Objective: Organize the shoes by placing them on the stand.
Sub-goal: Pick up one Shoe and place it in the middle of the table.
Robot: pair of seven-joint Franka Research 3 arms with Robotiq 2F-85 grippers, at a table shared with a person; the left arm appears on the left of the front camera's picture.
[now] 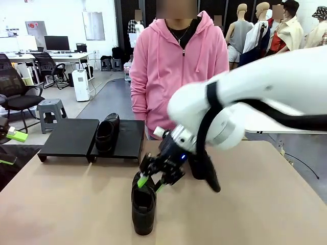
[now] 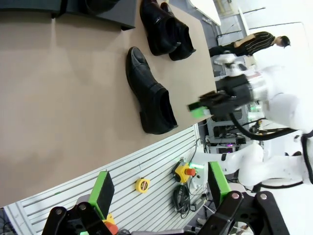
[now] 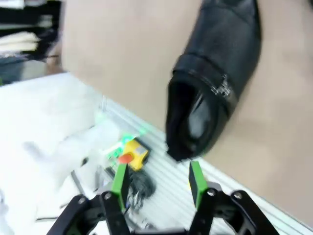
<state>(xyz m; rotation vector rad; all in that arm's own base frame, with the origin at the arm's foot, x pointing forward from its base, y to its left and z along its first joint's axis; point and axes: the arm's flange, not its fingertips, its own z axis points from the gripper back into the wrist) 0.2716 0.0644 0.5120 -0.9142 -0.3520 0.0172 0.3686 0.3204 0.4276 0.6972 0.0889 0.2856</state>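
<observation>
One black shoe [image 1: 143, 206] stands on the table near the front edge, toe away from me. My right gripper [image 1: 150, 182] hovers just over its heel, open, green pads apart and nothing between them. In the right wrist view that shoe [image 3: 215, 83] lies just beyond my right gripper [image 3: 157, 180]. Another shoe [image 1: 106, 133] rests on the stand [image 1: 69, 137], at the seam of its two black platforms. Two more shoes [image 2: 166, 29] lie together near the stand [image 2: 98, 7]; the front shoe [image 2: 149, 93] lies apart from them. My left gripper [image 1: 11, 148] is open at the table's left edge, also seen as [image 2: 160, 188].
A person in a pink hoodie [image 1: 176, 76] stands at the far side, behind the stand. The right arm's white body [image 1: 245, 107] crosses the table's right half. Below the front edge, a slotted rail carries a yellow stop button box [image 2: 185, 171] and a tape measure [image 2: 142, 184].
</observation>
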